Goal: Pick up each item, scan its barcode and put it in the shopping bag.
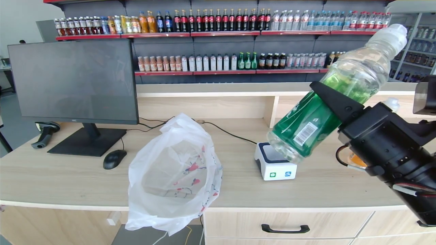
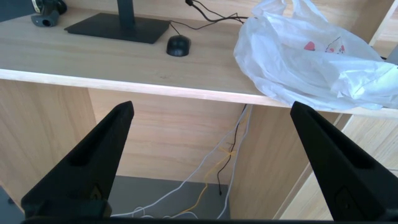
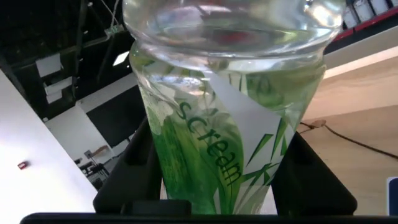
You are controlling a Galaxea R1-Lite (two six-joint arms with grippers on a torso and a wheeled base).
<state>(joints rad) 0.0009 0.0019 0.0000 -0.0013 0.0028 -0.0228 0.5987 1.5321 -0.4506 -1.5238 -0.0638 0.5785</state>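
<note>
Closest to the camera, the right gripper (image 1: 332, 107) is clamped around the middle of a clear plastic bottle (image 1: 344, 88) with a green label. It holds the bottle in the air above the right part of the desk (image 1: 68, 177). The bottle is tilted, with its white cap pointing up and to the right and its base pointing down and to the left. A white barcode patch (image 1: 305, 133) on the label's lower end faces the camera.

The bottle's base hangs just over a small white box scanner (image 1: 274, 166), which sits right of the desk's middle. Whether the two touch cannot be told. In the right wrist view, black fingers (image 3: 134, 162) press both sides of the bottle (image 3: 224, 124).

A white plastic shopping bag (image 1: 175, 177) with small red and blue prints stands open at the middle of the desk's front edge. Its lower part droops over that edge.

The left gripper (image 2: 212, 107) is held in front of the desk's front edge with its fingers spread wide and nothing between them. The bag (image 2: 311, 56) lies beyond it and to one side.

Towards the desk's back left corner stands a dark monitor (image 1: 73, 81), with a black mouse (image 1: 114, 159) just in front of its base. A handheld scanner (image 1: 44, 134) rests near the left edge. Beyond the desk, wall shelves (image 1: 221, 34) carry rows of bottled drinks.
</note>
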